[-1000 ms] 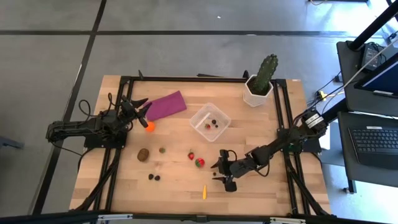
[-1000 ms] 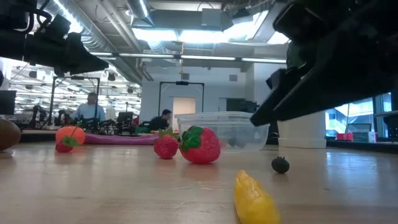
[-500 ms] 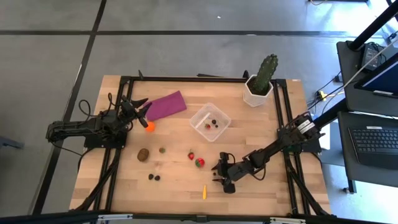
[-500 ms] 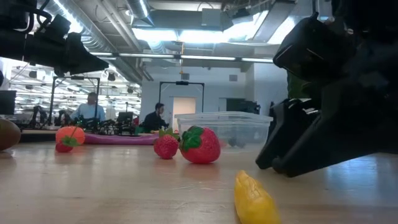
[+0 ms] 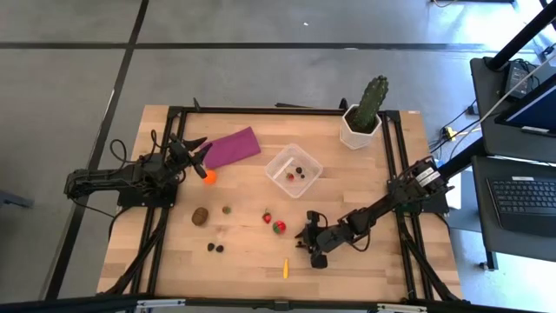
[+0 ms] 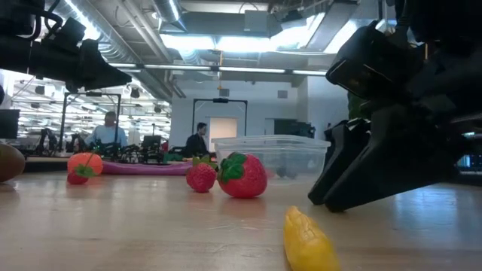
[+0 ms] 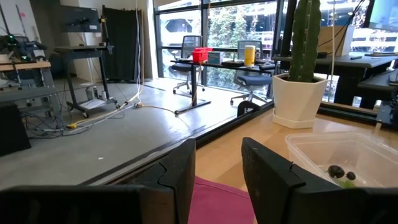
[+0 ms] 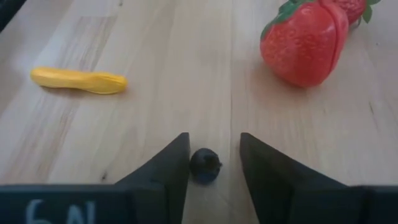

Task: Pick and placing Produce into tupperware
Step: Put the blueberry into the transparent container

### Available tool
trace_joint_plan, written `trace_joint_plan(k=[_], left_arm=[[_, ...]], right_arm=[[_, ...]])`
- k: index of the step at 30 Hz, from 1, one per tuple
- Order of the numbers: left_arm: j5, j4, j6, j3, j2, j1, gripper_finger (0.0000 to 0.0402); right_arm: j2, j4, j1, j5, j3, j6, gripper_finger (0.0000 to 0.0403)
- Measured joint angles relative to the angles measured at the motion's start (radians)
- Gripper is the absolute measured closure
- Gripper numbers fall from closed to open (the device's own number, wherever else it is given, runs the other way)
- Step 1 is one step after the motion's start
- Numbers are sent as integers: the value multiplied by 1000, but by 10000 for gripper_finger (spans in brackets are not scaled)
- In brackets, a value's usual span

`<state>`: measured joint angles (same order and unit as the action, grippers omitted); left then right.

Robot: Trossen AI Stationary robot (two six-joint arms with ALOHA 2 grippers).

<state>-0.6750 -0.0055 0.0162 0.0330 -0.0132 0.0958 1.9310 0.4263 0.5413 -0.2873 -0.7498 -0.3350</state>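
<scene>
I see the wooden tabletop [image 5: 252, 261] first, with both arms reaching in over it. The cactus [image 5: 371, 101] in its white pot [image 5: 358, 130] stands at the far right corner, and the purple cloth [image 5: 232, 146] lies on the far left. The clear tupperware [image 5: 294, 170] sits near the middle, beside the cloth, and already has a few small pieces inside. My left claw [image 5: 198, 153] hangs at the near edge of the cloth with its fingers partly apart and nothing between them — the orange ball [image 5: 209, 176] lies just beside it. My right claw [image 8: 206, 163] is low on the tabletop on the near right, its fingers [image 8: 168, 167] standing either side of a dark berry [image 8: 204, 165]; I see a clear gap on the right side only, so it does not grip yet. Just ahead of it lie the big strawberry [image 5: 279, 227] and a smaller strawberry [image 5: 268, 216], with the yellow piece [image 5: 285, 268] nearer the front edge. Farther left are the brown kiwi [image 5: 200, 216], a small greenish piece [image 5: 226, 209] and two dark berries [image 5: 215, 248].
</scene>
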Motion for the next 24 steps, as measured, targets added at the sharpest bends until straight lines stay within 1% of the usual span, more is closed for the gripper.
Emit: trace_joint_plan(k=[5, 19, 21, 24], left_arm=[[0, 0, 0, 0, 0, 0, 278], [0, 0, 0, 0, 0, 0, 278], [0, 0, 0, 0, 0, 0, 278], [0, 0, 0, 0, 0, 0, 278]], right_arm=[[1, -35, 15, -2, -2, -2, 272], [1, -35, 18, 7, 1, -29, 274], [1, -35, 18, 7, 1, -31, 279], [1, -35, 18, 8, 3, -33, 300]])
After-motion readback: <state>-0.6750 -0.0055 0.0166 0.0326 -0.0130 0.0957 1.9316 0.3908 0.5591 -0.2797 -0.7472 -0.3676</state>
